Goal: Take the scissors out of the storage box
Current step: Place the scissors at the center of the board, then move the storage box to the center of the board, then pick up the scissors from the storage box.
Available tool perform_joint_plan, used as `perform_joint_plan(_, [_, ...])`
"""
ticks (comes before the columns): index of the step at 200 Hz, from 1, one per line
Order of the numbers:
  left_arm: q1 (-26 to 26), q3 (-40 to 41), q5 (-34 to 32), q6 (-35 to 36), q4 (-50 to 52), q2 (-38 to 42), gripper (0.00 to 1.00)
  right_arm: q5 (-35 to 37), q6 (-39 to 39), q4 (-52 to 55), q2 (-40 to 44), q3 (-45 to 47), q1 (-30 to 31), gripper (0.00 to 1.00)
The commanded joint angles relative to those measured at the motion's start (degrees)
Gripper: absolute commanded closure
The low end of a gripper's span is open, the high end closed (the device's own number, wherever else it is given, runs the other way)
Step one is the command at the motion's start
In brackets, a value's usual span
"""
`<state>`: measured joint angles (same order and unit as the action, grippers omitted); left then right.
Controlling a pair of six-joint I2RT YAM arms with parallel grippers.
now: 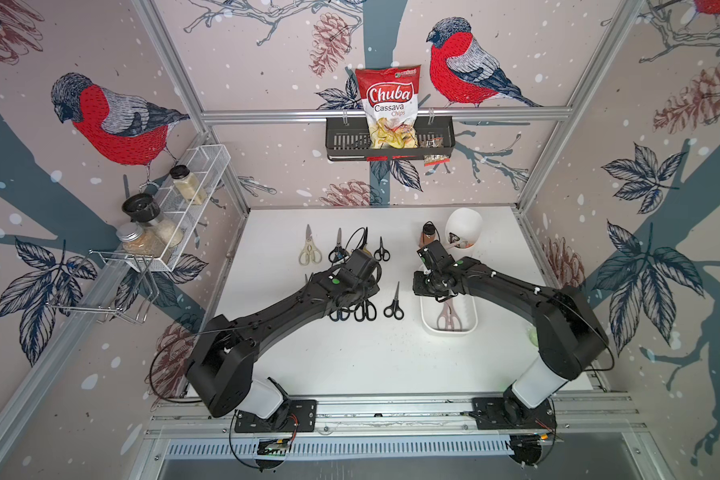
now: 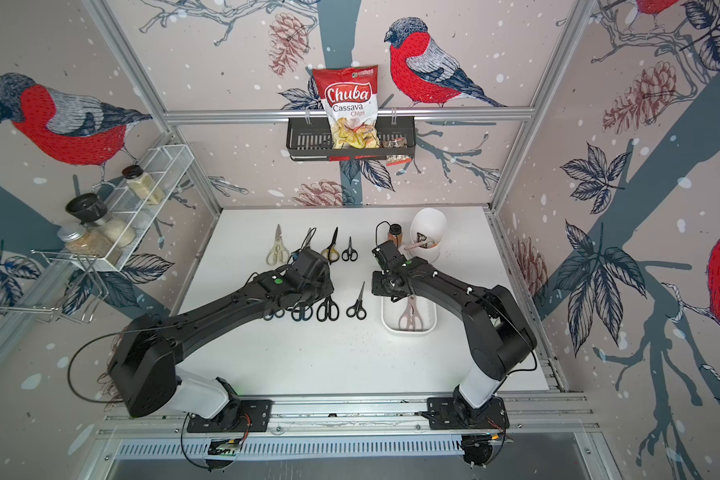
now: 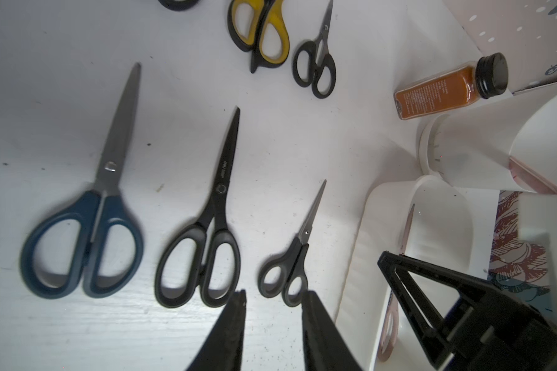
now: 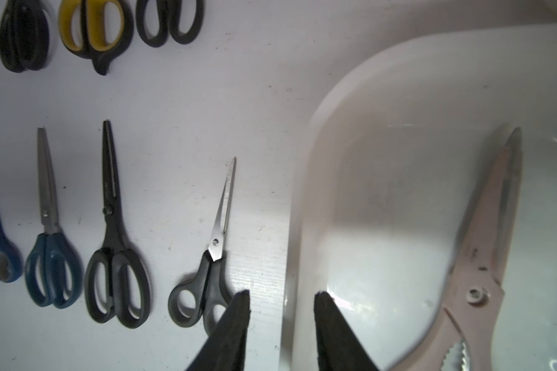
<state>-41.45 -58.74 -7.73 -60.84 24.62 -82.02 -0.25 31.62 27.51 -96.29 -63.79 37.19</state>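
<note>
Only one pair left to go by the look of it. The pink pair (image 4: 483, 257) is lying flat on the floor of the box (image 4: 303, 208), handles at the end nearest the robot, nothing touching it.

Everything else is out already. I count eight on the desk (image 1: 350, 365), all on the left arm's side of the box, in two rows. Nearest the box is a small black pair (image 4: 211, 257), then a bigger black pair (image 4: 116, 257), a dark blue pair (image 4: 50, 266) and another blue one cut off at the edge of the right wrist view. The row further back has a cream pair (image 1: 309, 248), a black-and-yellow pair (image 4: 92, 32) and a couple more black ones.

The right claw (image 4: 282, 297) is partway open with nothing in it. It hangs over the box's rim, one finger over the desk and one over the inside, off to the side of the pink pair and not around it. The left claw (image 3: 275, 297) is partway open and empty too, hovering by the handles of the small black pair just beside the box.

So I'd call it nearly done: grab the pink one and set it with the rest. The white cup (image 1: 464, 228) and brown bottle (image 1: 430, 235) behind the box aren't part of this.
</note>
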Motion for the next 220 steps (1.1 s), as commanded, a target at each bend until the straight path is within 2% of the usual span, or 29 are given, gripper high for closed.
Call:
perform_joint_plan(1, [0.63,3.05,-1.48,4.68,-1.54,3.76,0.65,3.64,-1.27,2.79,-1.10,-0.90,0.46,0.75])
perform_joint_plan(24, [0.85,6.39,-2.45,5.19,-0.86,7.38,0.65,5.68,-1.23,3.82,-0.02,0.25,-0.11,0.83])
perform_joint_plan(59, [1.02,10.01,-2.67,4.52,-1.66,10.86,0.64,6.11,-1.22,4.40,3.92,3.74,-2.71,0.85])
perform_joint_plan(95, [1.02,9.02,-1.85,6.22,-1.91,9.77,0.64,6.84,-2.57,5.10,6.51,6.12,-5.72,0.85])
perform_joint_plan(108, [1.02,7.90,-1.31,7.24,-1.62,8.60,0.64,6.54,-3.00,5.10,6.92,6.63,-6.63,0.81])
perform_joint_plan(132, [1.02,6.05,-0.02,8.84,-1.71,6.26,0.64,6.51,-2.77,6.33,7.73,5.91,-7.40,0.60])
perform_joint_plan(147, [1.08,5.28,0.65,9.73,-2.40,4.92,0.64,6.58,-1.48,8.03,9.09,5.09,-7.49,0.54])
perform_joint_plan(180, [1.46,4.30,2.76,12.48,-4.24,3.10,0.64,7.50,4.42,13.81,13.86,6.04,-8.10,0.53])
perform_joint_plan(220, [2.59,6.13,4.57,16.94,-7.37,3.96,0.64,5.60,12.00,17.67,21.86,13.11,-10.66,0.55])
